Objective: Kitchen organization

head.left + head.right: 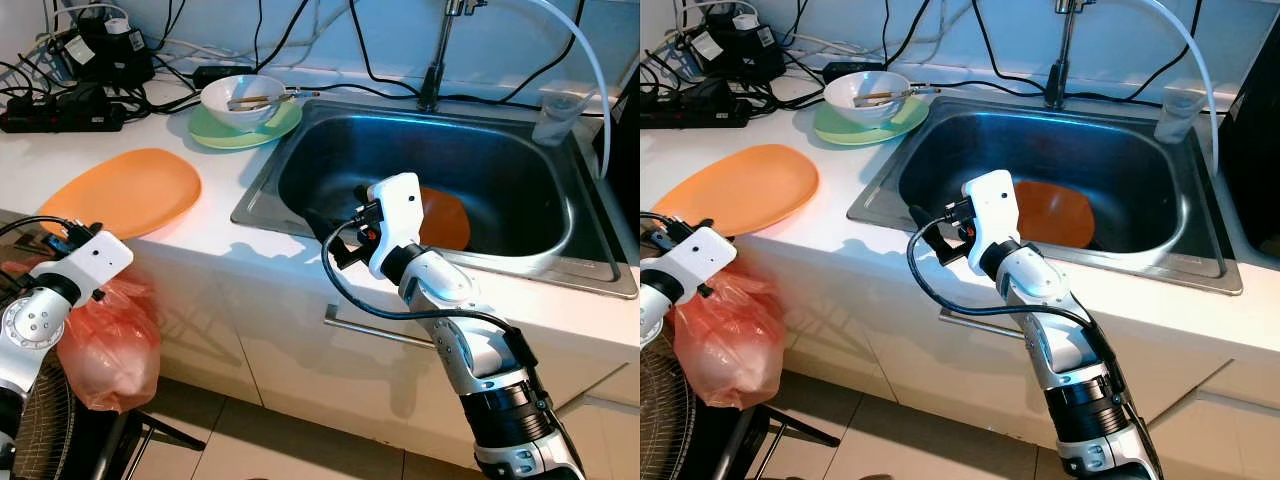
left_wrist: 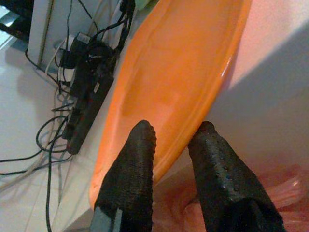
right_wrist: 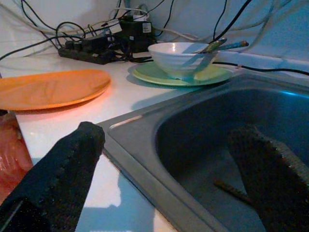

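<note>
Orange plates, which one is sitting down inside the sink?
The round orange plate beside the right gripper lies in the sink. The larger oval orange plate rests on the counter.

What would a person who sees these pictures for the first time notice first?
Probably the right gripper, open and poised over the near left rim of the steel sink, where an orange plate lies at the bottom. Next, the big orange platter at the counter's edge, with the left gripper open just before its rim.
</note>
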`<state>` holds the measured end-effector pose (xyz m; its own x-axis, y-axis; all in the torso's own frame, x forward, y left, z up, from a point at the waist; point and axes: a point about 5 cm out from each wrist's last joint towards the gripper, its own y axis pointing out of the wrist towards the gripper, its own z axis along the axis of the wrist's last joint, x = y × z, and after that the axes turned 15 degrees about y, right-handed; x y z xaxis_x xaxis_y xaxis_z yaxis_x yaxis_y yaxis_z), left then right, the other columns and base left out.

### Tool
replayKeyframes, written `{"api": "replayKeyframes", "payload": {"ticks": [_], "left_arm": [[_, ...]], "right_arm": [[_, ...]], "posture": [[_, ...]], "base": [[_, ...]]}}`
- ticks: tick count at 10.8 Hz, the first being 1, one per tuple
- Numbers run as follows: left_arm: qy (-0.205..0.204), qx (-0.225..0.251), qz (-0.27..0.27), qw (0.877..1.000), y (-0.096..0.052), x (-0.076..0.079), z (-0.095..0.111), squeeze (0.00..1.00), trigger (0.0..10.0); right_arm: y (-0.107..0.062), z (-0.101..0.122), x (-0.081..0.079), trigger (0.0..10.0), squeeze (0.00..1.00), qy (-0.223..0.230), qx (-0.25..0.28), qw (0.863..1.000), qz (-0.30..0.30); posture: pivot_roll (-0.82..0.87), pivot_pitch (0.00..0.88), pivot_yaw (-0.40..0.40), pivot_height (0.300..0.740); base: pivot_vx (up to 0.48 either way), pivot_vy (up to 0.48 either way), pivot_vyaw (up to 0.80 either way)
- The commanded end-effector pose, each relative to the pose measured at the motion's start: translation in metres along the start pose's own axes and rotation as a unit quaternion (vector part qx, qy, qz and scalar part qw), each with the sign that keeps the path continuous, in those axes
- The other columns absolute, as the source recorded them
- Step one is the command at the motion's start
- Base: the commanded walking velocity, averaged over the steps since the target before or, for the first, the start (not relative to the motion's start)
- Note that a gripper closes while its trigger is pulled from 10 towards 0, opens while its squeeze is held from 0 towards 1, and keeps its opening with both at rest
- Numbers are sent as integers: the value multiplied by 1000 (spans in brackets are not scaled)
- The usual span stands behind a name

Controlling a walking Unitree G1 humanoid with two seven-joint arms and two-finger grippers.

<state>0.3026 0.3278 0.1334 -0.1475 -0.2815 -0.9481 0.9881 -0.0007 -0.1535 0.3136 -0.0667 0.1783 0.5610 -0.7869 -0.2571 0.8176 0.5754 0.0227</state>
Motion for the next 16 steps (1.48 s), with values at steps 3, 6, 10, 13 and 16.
{"api": "replayKeyframes", "payload": {"ticks": [3, 6, 10, 13, 16], "left_arm": [[11, 12, 7, 1000, 2, -9, 1, 0, 0], [27, 17, 24, 999, 4, -16, 3, 0, 0], [42, 61, 67, 995, 10, -30, 22, 0, 0], [73, 96, 78, 990, 11, -35, 34, 0, 0], [74, 180, 111, 975, 18, -40, 77, 0, 0]], "right_arm": [[-1, 2, 1, 10000, 443, -1, 2, 1000, -5], [0, 3, 2, 10000, 443, -3, 4, 1000, -5], [1, 5, 3, 10000, 439, -7, 6, 1000, -6], [0, 5, 3, 10000, 443, -7, 8, 1000, -8], [-2, 8, 9, 10000, 439, -8, 16, 999, -29]], "posture": [[150, 0, 76, 740], [149, 0, 80, 740], [141, 0, 80, 740], [140, 0, 83, 740], [122, 0, 86, 740]], "base": [[0, 0, 0], [0, 0, 0], [0, 0, 0], [0, 0, 0], [0, 0, 0]]}}
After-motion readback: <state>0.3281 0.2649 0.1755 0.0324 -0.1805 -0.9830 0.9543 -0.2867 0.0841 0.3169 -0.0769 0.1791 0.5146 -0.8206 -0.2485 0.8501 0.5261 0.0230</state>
